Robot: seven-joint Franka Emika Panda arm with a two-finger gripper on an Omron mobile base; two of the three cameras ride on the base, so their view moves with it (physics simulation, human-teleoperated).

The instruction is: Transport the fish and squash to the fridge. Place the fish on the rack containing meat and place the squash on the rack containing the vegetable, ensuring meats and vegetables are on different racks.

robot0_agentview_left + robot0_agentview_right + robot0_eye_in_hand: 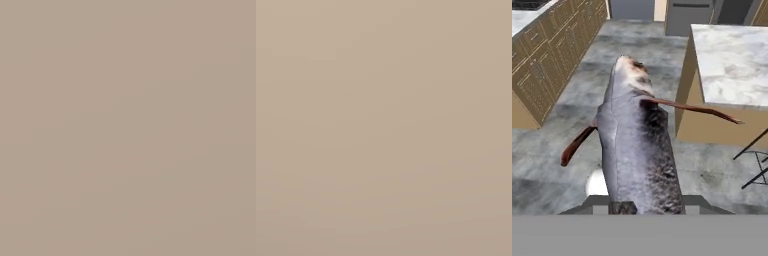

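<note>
Both base views give a flat tan surface w/ no detail. Hand view has the fish (637, 150), grey w/ reddish fins, reaching up from the bottom edge over grey kitchen floor (557, 165), wood cabinets (547, 65) to one side, marble-top island (732, 65) to the other. Fingertips hidden behind fish; jaws wide apart, one finger on each side of it

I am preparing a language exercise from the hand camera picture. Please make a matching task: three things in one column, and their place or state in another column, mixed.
Things:
1. fish
2. island counter top
3. wooden cabinets

Place or state:
a. pale marble, on the right
b. along the left side
c. grey, held in the middle above the floor

Pairs: 1-c, 2-a, 3-b
</note>
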